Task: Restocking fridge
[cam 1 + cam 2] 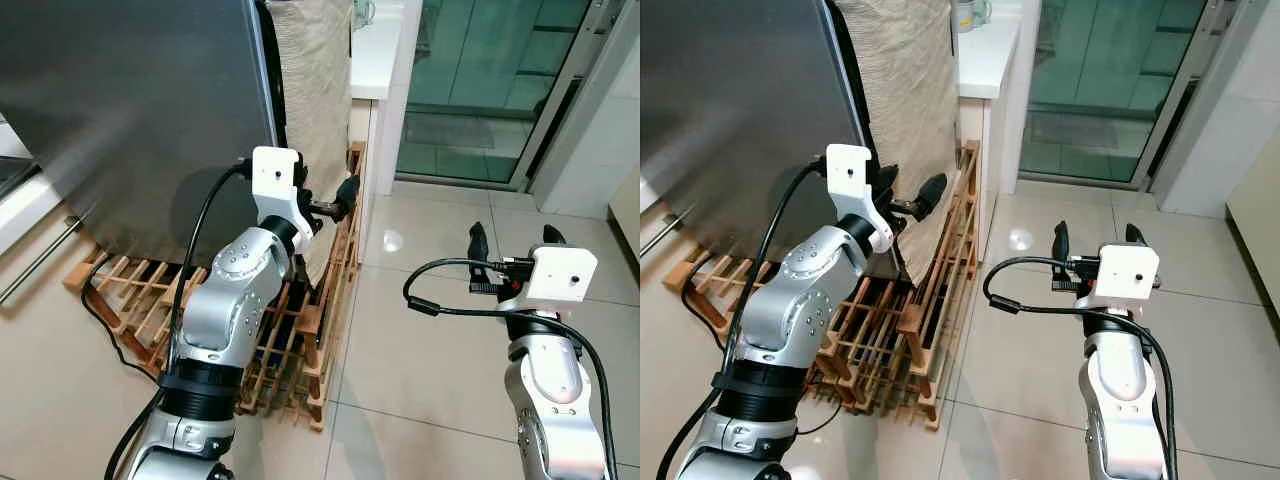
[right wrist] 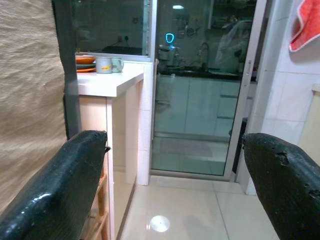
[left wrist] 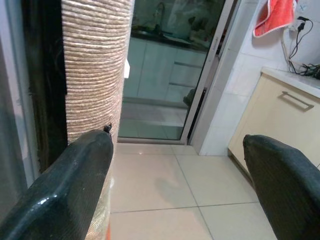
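Pale floor tiles (image 1: 430,330) surround the fridge (image 1: 130,110); left hand (image 1: 335,205) and right hand (image 1: 510,240) both gape, seemingly empty.

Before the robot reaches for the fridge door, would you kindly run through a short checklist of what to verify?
1. Left end effector is open and holds nothing: ok.
2. Left end effector is at the edge of the fridge door, beside the woven cloth: ok, though contact cannot be told.
3. Right end effector is open, empty and over bare floor tiles: ok.
4. Fridge door is open: cannot tell; the dark gap beside it suggests it is ajar.
5. Items to restock are at hand: cannot tell.
6. Wooden rack standing by the left arm could snag its cable: not ok.
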Controlling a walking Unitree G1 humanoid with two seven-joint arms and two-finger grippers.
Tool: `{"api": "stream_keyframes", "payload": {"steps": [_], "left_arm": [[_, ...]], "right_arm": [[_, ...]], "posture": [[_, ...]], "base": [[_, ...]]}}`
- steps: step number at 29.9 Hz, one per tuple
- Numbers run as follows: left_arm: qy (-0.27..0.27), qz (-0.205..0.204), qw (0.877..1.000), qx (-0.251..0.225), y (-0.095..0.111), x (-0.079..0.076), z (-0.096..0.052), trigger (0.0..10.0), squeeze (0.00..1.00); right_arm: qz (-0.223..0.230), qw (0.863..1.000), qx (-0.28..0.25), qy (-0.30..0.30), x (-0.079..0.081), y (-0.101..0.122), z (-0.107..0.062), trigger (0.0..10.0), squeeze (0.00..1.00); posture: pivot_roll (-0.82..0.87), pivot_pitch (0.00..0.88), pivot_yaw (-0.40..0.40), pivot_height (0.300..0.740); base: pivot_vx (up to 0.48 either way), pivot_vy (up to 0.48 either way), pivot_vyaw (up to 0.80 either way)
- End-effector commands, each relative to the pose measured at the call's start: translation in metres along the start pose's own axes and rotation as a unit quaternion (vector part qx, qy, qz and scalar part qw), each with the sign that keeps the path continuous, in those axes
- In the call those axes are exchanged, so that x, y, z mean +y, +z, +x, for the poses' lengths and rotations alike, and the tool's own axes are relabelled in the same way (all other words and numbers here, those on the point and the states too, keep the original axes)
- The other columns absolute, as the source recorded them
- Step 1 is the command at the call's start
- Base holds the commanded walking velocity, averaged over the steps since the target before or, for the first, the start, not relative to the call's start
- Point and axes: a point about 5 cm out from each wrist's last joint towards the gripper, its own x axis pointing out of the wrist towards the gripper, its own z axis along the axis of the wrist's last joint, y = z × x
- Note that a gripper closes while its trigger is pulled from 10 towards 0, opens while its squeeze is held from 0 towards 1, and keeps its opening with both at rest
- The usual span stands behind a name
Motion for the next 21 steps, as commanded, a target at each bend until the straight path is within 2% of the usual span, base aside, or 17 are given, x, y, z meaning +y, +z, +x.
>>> {"api": "stream_keyframes", "payload": {"steps": [1,4,8,16,21], "left_arm": [[0.035,-0.001,0.999,-0.004,0.005,0.015,-0.004,10.0,0.0],[0.038,0.002,0.999,0.001,0.002,0.017,-0.009,10.0,0.0],[0.03,0.009,1.0,-0.003,0.004,0.012,-0.013,10.0,0.0],[0.046,0.015,0.999,-0.008,0.007,0.022,-0.021,10.0,0.0],[0.05,0.013,0.999,-0.006,0.007,0.02,-0.023,10.0,0.0]], "right_arm": [[0.002,1.0,0.003,0.002,0.002,-0.001,-0.001,10.0,0.0],[0.002,1.0,0.007,0.001,0.002,-0.003,-0.001,10.0,0.0],[0.002,1.0,0.009,0.007,0.005,-0.004,-0.001,10.0,0.0],[0.0,1.0,0.011,0.006,0.004,-0.005,-0.001,10.0,0.0],[-0.002,1.0,0.014,0.004,0.002,-0.006,-0.002,10.0,0.0]], "posture": [[-0.11,0.0,0.087,0.74],[-0.11,0.0,0.083,0.74],[-0.1,0.0,0.081,0.74],[-0.1,0.0,0.081,0.74],[-0.1,0.0,0.079,0.74]], "base": [[0.0,0.0,0.0],[0.0,0.0,0.0],[0.0,0.0,0.0],[0.0,0.0,0.0],[0.0,0.0,0.0]]}}
